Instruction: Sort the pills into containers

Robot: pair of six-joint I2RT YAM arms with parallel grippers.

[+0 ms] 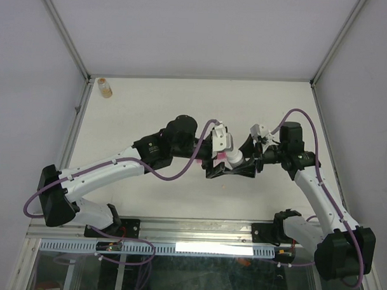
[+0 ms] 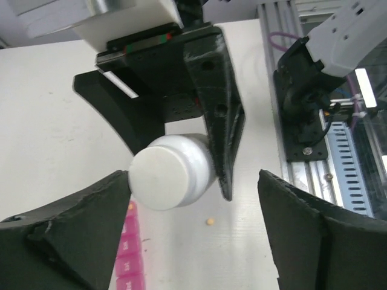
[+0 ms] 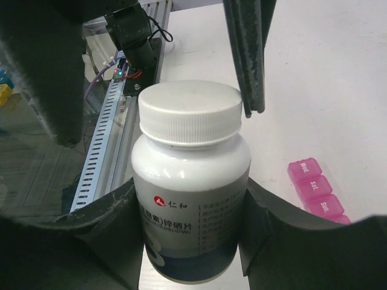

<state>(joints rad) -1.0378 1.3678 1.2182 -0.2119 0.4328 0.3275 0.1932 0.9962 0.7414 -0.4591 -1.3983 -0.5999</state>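
At the far left of the pale bench [image 1: 150, 105], a small amber bottle [image 1: 105, 88] stands well apart from the work. The left gripper [image 2: 193, 178] is spread around the ribbed white screw cap [image 3: 190, 106], which is still on. Near it on the bench lies the translucent pink plastic pill-organiser strip [image 3: 314, 184], its lids apparently down, with one tiny pale pill [image 2: 210, 222] loose nearby. The right gripper [image 3: 190, 187] pinches the white plastic bottle [image 3: 181, 163] by its body. The step looks like recapping. Next, the left gripper would need to close on the cap and twist. The bottle's contents are hidden, and the strip is cut off in both wrist views.
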